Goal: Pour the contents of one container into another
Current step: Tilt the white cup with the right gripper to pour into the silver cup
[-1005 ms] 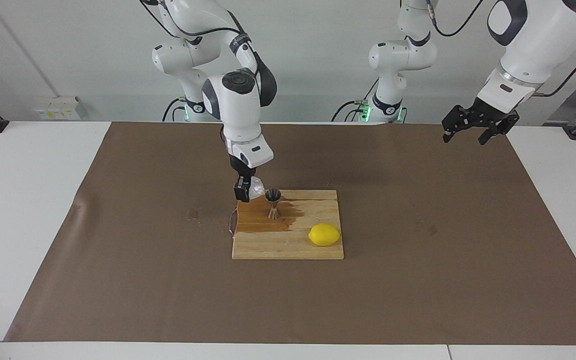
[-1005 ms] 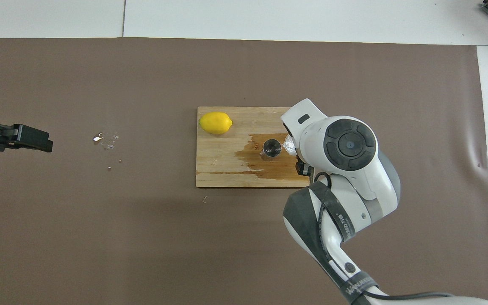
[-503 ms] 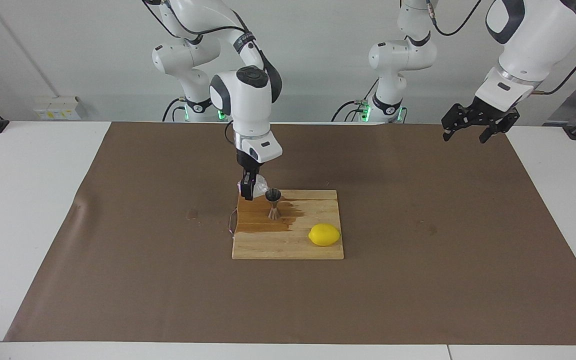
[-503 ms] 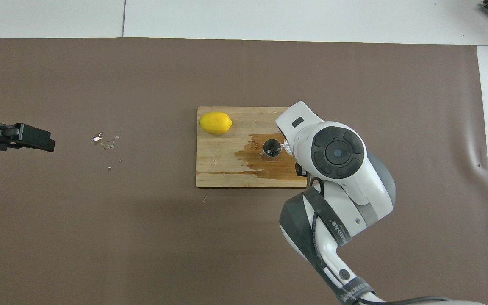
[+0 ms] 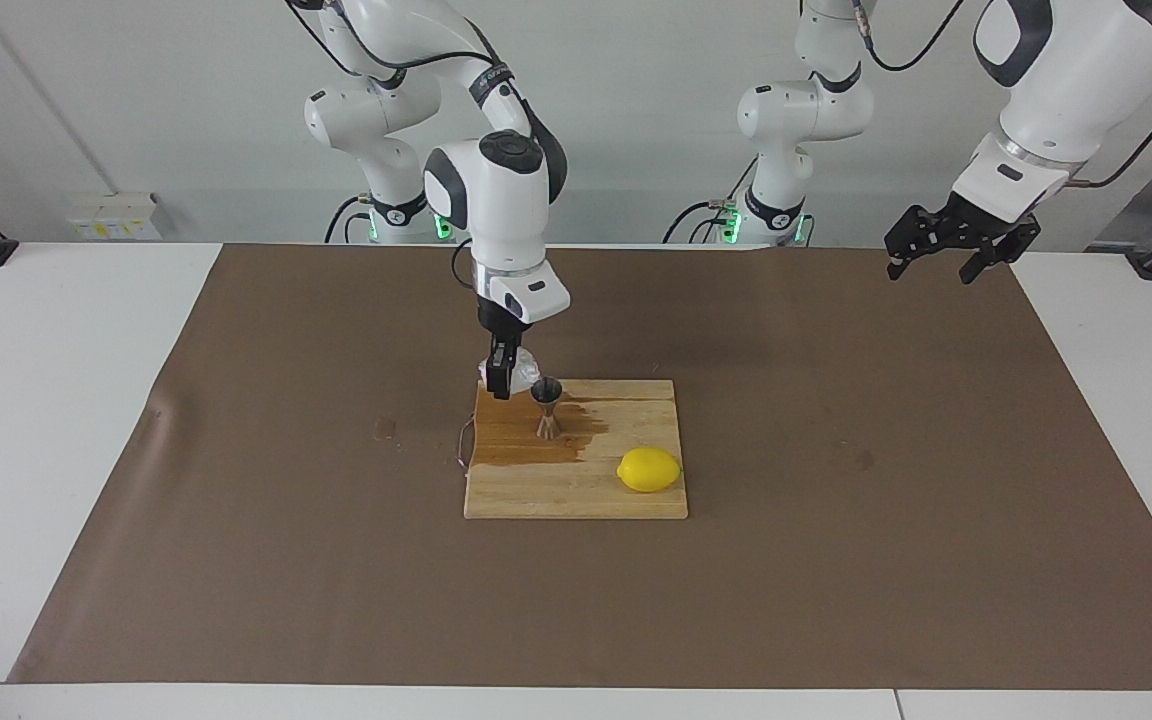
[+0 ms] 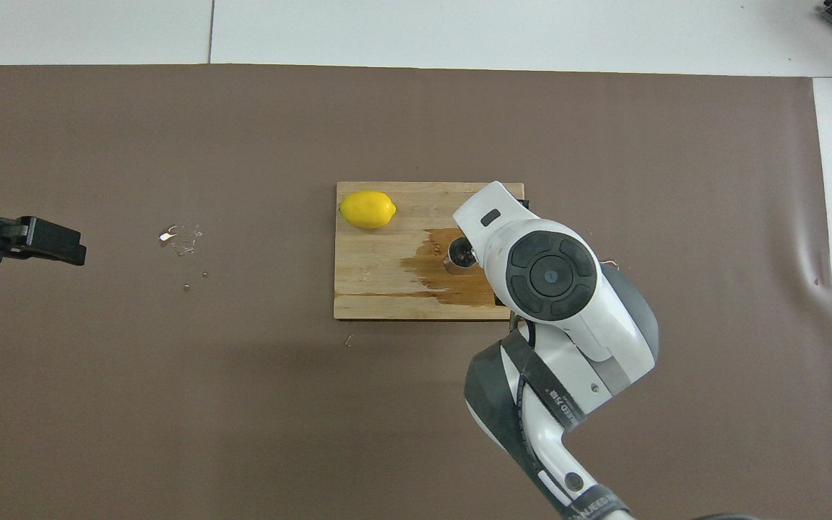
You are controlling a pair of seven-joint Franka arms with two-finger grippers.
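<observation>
Brown matting covers the table, a wooden board (image 5: 576,470) at its middle. Over the board's wet corner the right gripper (image 5: 503,378) clamps the cup (image 5: 524,365) beside the jigger (image 5: 547,406), placed to tip into it. Out of the way, the left gripper (image 5: 946,250) waits spread apart.

I work in a robotics lab: my arms' bases (image 5: 391,215) bolted upper centre, cabled, bare white wall (image 5: 636,90), brown mat (image 5: 836,560) covering white tables.
</observation>
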